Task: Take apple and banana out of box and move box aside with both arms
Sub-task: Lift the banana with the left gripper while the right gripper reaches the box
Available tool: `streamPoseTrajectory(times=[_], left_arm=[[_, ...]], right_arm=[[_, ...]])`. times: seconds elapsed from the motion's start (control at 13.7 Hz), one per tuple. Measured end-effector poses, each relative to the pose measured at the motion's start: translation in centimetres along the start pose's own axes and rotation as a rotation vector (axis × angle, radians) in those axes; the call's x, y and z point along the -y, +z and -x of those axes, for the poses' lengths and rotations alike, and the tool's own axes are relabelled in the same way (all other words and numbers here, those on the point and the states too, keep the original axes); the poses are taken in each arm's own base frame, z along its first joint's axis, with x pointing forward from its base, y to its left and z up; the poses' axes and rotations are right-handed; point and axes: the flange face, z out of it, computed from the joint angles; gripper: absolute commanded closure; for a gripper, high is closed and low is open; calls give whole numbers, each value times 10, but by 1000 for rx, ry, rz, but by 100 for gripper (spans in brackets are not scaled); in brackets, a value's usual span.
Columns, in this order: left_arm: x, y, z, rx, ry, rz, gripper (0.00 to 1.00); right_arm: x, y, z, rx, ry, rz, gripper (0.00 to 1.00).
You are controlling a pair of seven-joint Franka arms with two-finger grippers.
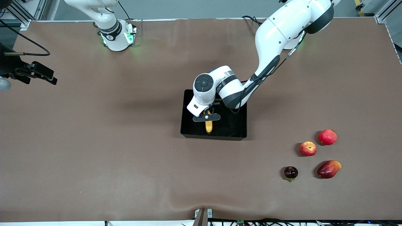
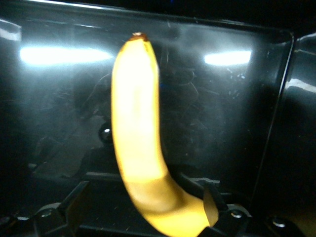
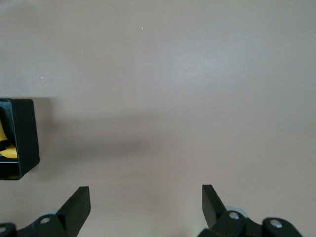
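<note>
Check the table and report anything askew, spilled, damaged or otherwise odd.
Nothing stands out. The banana lies whole inside the black bin, under the left gripper. The apple and three other fruits sit intact toward the left arm's end. The right gripper waits open over bare table.

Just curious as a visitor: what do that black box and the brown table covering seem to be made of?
The black box looks like glossy hard plastic: its floor mirrors the lamps in the left wrist view. The table covering seems a matte brown cloth or soft mat, judging by its ripples.
</note>
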Motion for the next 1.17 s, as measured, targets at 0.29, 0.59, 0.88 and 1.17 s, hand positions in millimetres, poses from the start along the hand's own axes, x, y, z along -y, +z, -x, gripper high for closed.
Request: streamPoseTrajectory(times=[0.29, 0.59, 0.88, 1.17], left_arm=[[-7, 19, 2, -3, 5, 43, 0], [-9, 37, 8, 5, 13, 33, 66], [-11, 33, 6, -7, 12, 39, 100], [-10, 24, -1, -18, -6, 36, 100]], right_arm=[[0, 0, 0, 0, 0, 0, 0], [0, 0, 0, 0, 0, 0, 0], [0, 0, 0, 0, 0, 0, 0], [0, 2, -2, 2, 0, 0, 0]])
